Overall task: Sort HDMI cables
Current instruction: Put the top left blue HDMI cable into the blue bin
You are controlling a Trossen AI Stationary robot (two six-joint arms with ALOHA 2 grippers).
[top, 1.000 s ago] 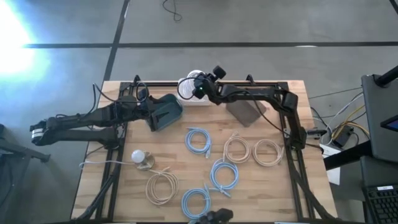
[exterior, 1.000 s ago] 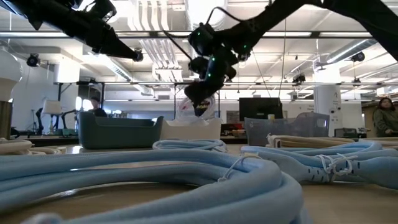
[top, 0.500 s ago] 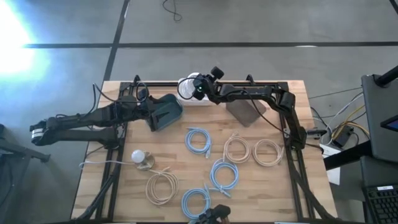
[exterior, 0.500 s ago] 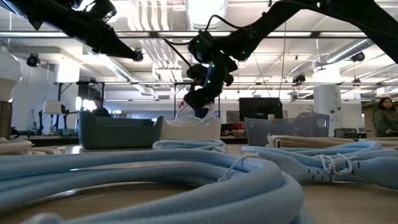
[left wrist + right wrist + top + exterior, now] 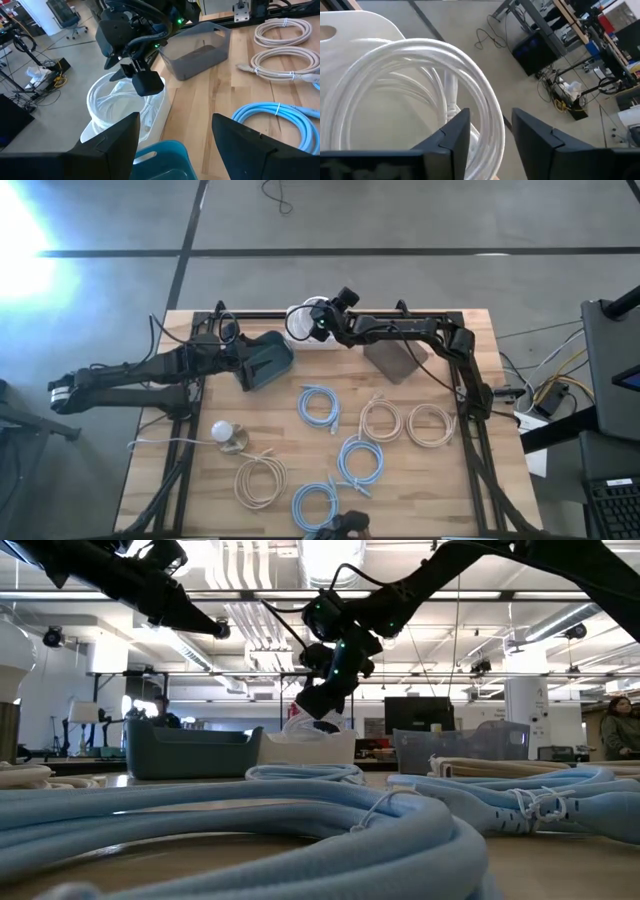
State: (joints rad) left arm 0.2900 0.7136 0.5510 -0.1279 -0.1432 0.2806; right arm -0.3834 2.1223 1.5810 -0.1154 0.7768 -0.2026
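Right now you have the pale wooden slatted table (image 5: pixel 200 480) under both dark arms, and along its far edge stand three bins: a teal plastic bin (image 5: pixel 262 361) on your left, a white plastic bin (image 5: pixel 150 120) in the middle, and a grey translucent bin (image 5: pixel 393 360) to its right. Your right gripper (image 5: pixel 131 72) hangs just above the white bin, fingers spread apart with nothing pinched between them; the coiled white HDMI cable (image 5: pixel 410 85) lies in that bin directly beneath the fingers, apart from them. Your left gripper (image 5: pixel 172 131) hovers at the teal bin, its jaws wide and empty, looking across at the other arm. On the open tabletop the remaining coils lie flat and separate: a light blue coil (image 5: pixel 318 405) nearest the bins, two beige coils (image 5: pixel 381 420) and (image 5: pixel 430 424) side by side toward your right, another light blue coil (image 5: pixel 360 461) in front of them, a third light blue coil (image 5: pixel 316 504) at the near edge, and one beige coil (image 5: pixel 260 480) to the left of that. Near this last coil, on the left half of the table, sits a round white bulb-shaped object (image 5: pixel 222 431) with a thin loose cord trailing off toward the table's left edge.
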